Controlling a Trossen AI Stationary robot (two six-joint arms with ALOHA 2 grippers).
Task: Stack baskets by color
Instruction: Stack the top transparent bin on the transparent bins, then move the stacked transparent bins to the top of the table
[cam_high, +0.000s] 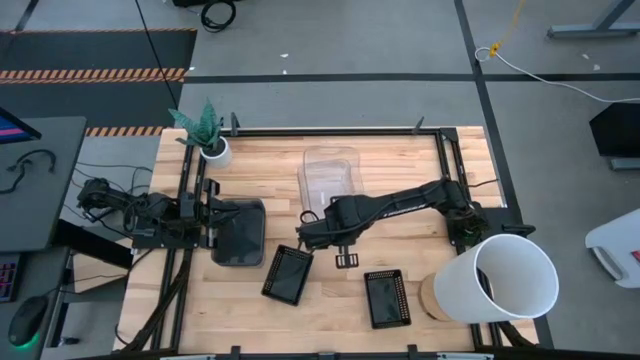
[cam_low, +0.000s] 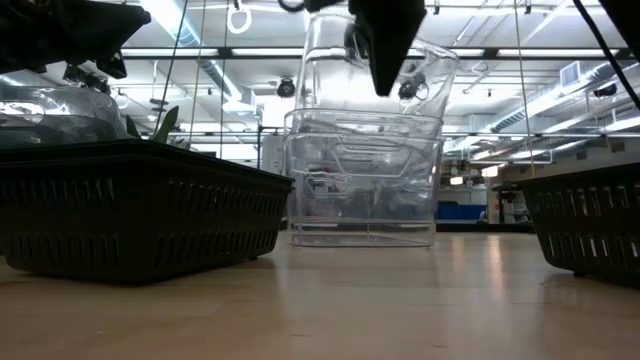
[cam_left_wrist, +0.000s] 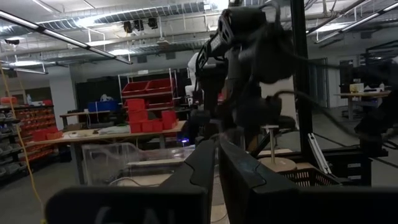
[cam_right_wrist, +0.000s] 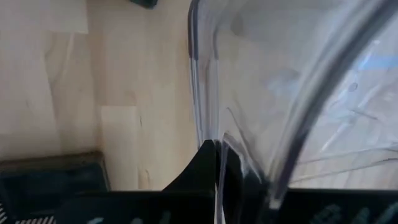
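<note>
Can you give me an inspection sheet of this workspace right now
Surface: wooden table, inside a black frame.
Job's things: clear baskets nested at back; smoky grey basket on left; two black trays in front.
Clutter: white lamp standing on right; plant pot at back left.
End effectors: right end effector shut on a clear basket's wall; left end effector shut, beside grey basket.
Cables: bundle beside table's left edge.
Surroundings: grey floor, striped mat.

**A robotics lab in a large industrial hall**

A pale wooden worktable (cam_high: 330, 310) stands on grey concrete floor marked with orange-and-black hazard tape (cam_high: 95, 74). Behind it hang long ceiling strip lights (cam_left_wrist: 62, 38) and exposed ducts, above metal shelving stacked with red plastic storage bins (cam_left_wrist: 148, 112) and distant workbenches.
</note>
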